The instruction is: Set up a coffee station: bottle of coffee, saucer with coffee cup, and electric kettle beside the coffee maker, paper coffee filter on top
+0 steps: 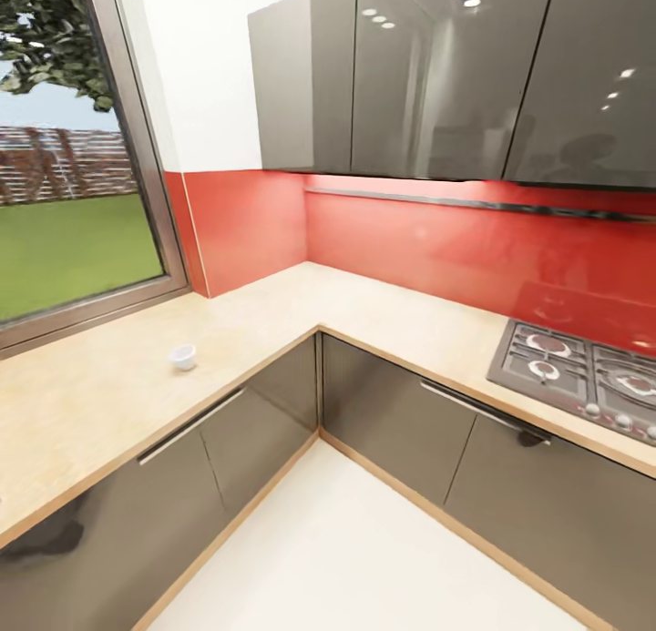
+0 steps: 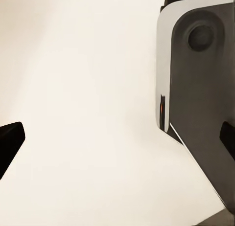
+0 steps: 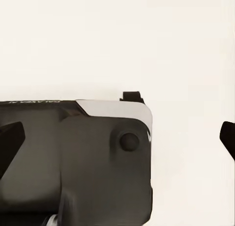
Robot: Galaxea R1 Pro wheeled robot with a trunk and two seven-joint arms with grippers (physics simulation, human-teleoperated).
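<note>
A small white cup-shaped thing (image 1: pixel 183 357) stands on the left run of the beige L-shaped countertop (image 1: pixel 301 294), below the window. It is too small to tell whether it is the coffee cup or the paper filter. In the left wrist view my left gripper (image 2: pixel 117 140) is open, its dark fingertips (image 2: pixel 11 140) far apart over pale floor, with nothing between them. My right gripper (image 3: pixel 117 138) is open too, hanging over the robot's dark base (image 3: pixel 73 162) and the floor.
A gas hob (image 1: pixel 583 376) is set into the counter at the right. Grey wall cabinets (image 1: pixel 428 76) hang above a red backsplash (image 1: pixel 410 244). Grey base cabinets (image 1: pixel 392 412) line both runs. A window (image 1: pixel 73 167) is at the left. Pale floor (image 1: pixel 346 558) lies ahead.
</note>
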